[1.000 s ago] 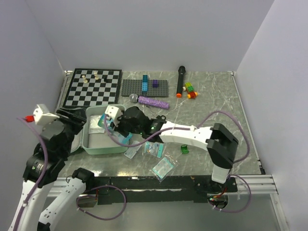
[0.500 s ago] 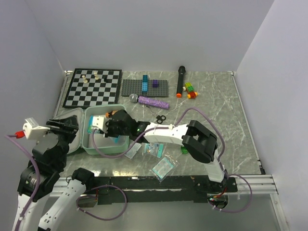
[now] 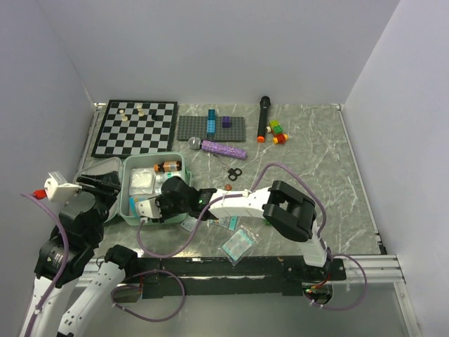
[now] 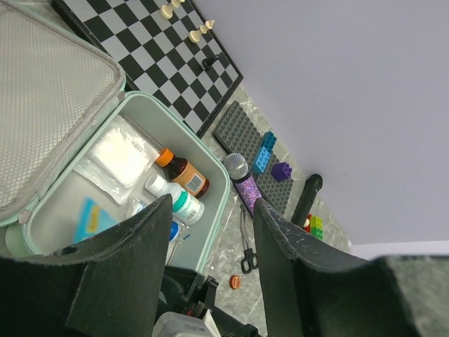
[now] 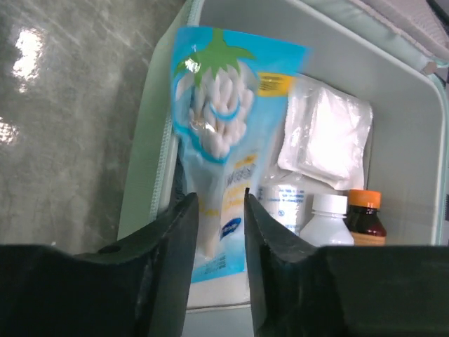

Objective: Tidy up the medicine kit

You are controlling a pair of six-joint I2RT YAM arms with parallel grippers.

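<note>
Where the medicine kit (image 3: 147, 156) lies open at the near left of the table, its tray faces up and its mesh-lined lid (image 4: 49, 105) is folded out to the left. The tray holds a gauze packet (image 5: 323, 133), an amber bottle (image 5: 365, 214) with an orange cap, and white bottles (image 5: 330, 214), all lying flat. A blue cotton-swab pouch (image 5: 224, 112) lies along the near tray wall, inside the rim.

The right gripper (image 5: 219, 203) sits at the pouch's lower end with its jaws narrow, one finger on each side. Whether they pinch the pouch cannot be told. The left gripper (image 4: 212, 203) hangs above the lid side, jaws parted and empty. Clear sachets (image 3: 238, 244) lie on the table near the kit, and scissors (image 3: 235, 173) lie to its right.

A pouch let go in this position will probably rest inside the tray. Pushing it further in risks rolling the bottles. A nudge from the left gripper could swing the lid onto the right arm.

In the top view the right arm hides the near right corner of the tray. The pouch is blurred and its print is unreadable. The bottle labels are too small to read.
</note>
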